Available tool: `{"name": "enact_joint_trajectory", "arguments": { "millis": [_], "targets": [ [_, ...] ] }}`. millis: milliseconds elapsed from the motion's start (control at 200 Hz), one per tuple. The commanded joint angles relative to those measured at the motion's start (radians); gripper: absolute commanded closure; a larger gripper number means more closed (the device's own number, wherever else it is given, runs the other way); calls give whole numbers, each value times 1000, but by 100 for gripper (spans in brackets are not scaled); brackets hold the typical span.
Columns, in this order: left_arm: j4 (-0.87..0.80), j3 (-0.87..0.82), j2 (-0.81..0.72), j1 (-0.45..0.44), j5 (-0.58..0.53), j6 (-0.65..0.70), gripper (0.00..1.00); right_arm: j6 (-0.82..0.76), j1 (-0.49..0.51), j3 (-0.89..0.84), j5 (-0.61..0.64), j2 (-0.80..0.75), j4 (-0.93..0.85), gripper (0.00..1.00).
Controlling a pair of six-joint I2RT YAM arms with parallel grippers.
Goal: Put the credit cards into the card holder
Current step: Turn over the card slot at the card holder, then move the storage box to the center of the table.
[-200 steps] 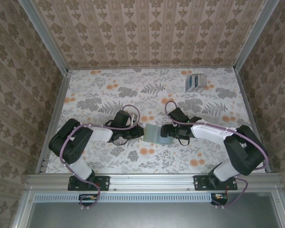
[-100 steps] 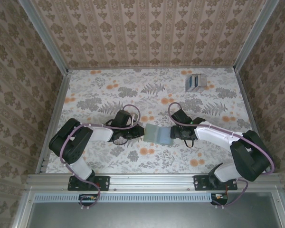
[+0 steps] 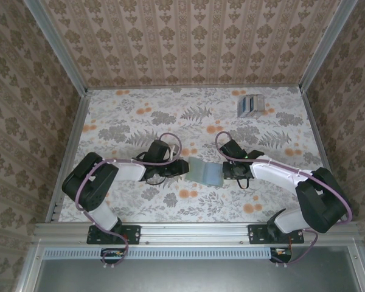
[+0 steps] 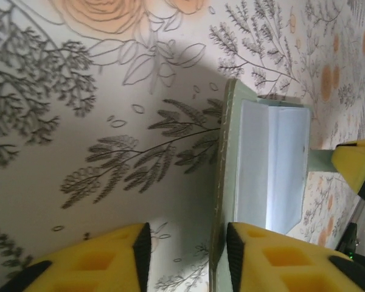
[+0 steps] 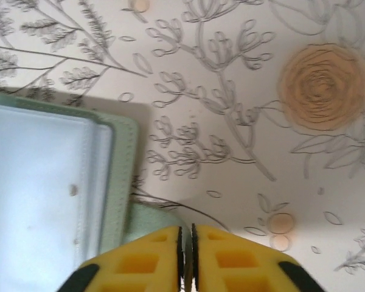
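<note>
Wallpapered enclosure (image 3: 194, 42); floral-cloth tabletop (image 3: 121, 115) underneath. At centre, between the two arms: green card holder (image 3: 204, 173), stitched edge, pale clear sleeves inside, partly open, one cover raised off the cloth to judge by the shadow. Far back right, well apart from it: small grey-and-blue striped stack (image 3: 250, 105), probably the credit cards, too small to confirm. No card in the sleeves that show.

Right fingers (image 5: 140, 264): clenched pad to pad, seemingly pinching the thin green flap at the holder's edge. Left fingers (image 4: 261, 258): released, gap plain to see, with the cover's stitched edge standing inside that gap, close against one pad and clear of the other.

Step in hand, by judgement: spreading the holder open and flat so a sleeve mouth can take a card. Early in the task.

To do it well: keep the right pinch firm on the flap and low to the cloth. Draw the left side clear without snagging the stitching. Avoid tugging both ways at once, as a thin cover is likely to slip or fold shut. Lay flat, check for spring-back, then go for the cards.
</note>
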Motion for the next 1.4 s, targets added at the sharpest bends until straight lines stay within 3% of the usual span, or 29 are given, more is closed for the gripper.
{"name": "enact_joint_trajectory", "arguments": {
  "millis": [0,165,300,380,680,900,1065,1180,1395],
  "targets": [
    [-149,22,-90,-21,14,28,50,-95,-3,5,-131,14,46,88],
    [-435,97,-260,10,-121,120,38,-163,-3,35,-199,56,62,91],
    [-516,95,-334,50,-172,144,34,-194,-3,50,-211,70,81,91],
    [-546,95,-341,57,-193,155,34,-210,-4,61,-203,70,82,86],
    [-481,54,-295,16,-274,193,34,-218,-57,109,-144,29,66,50],
    [-413,32,-238,2,-264,184,31,-224,-134,177,-91,-15,22,33],
    [-372,15,-225,-1,-271,180,28,-201,-261,232,-27,-19,44,27],
    [-344,-5,-223,-1,-274,175,28,-268,-343,276,-17,4,107,25],
    [-302,-36,-222,-12,-274,157,27,-335,-455,522,-95,255,88,29]
  ]
}}
